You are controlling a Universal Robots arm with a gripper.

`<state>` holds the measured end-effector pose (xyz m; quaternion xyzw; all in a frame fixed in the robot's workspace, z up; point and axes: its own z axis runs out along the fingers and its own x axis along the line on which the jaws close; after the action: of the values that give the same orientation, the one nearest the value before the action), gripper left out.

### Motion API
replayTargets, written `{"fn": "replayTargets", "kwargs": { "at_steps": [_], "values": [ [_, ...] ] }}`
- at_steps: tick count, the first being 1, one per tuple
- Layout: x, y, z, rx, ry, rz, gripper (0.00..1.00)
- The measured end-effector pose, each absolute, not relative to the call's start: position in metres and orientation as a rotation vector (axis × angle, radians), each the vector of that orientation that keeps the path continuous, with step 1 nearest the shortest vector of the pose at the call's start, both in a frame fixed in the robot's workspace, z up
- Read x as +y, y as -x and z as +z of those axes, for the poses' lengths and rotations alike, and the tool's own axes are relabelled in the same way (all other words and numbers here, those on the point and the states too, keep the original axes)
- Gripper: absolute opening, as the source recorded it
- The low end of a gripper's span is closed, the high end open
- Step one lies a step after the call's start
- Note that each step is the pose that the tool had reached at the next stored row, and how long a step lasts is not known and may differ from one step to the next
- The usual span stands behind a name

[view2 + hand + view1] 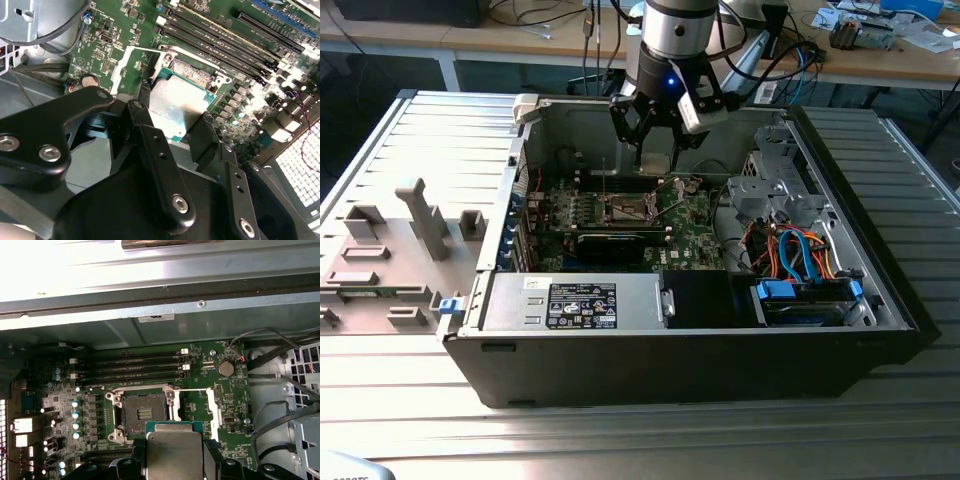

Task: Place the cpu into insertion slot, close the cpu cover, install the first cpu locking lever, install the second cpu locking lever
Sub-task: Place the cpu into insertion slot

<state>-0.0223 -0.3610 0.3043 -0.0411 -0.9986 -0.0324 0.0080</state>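
Observation:
My gripper [655,148] hangs inside the open computer case, shut on the cpu [175,452], a flat square chip with a silvery-grey top and green edge. The black fingers [138,456] clamp it on two opposite sides. In the second wrist view the cpu [175,107] sits between the fingers [145,100], a little above the board. The insertion slot [142,412] lies open on the green motherboard, dark centre bare, just beyond the chip. In the exterior view the slot [625,208] is below and slightly left of the gripper. The cpu cover [212,410], a thin pale frame, stands swung open beside the slot.
Narrow memory slots [135,367] run along one side of the socket. A long black card [610,243] crosses the board. The case's back wall [590,130] is close behind the gripper. A drive cage with blue cables [800,260] is on the exterior view's right, and grey fixtures [420,215] are on its left.

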Motion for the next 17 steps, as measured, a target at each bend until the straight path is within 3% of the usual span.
{"fn": "replayTargets", "kwargs": {
  "at_steps": [17],
  "values": [
    [-0.3610, 0.0223, 0.3010, -3.121, 0.144, -0.100, 0.54]
  ]
}}
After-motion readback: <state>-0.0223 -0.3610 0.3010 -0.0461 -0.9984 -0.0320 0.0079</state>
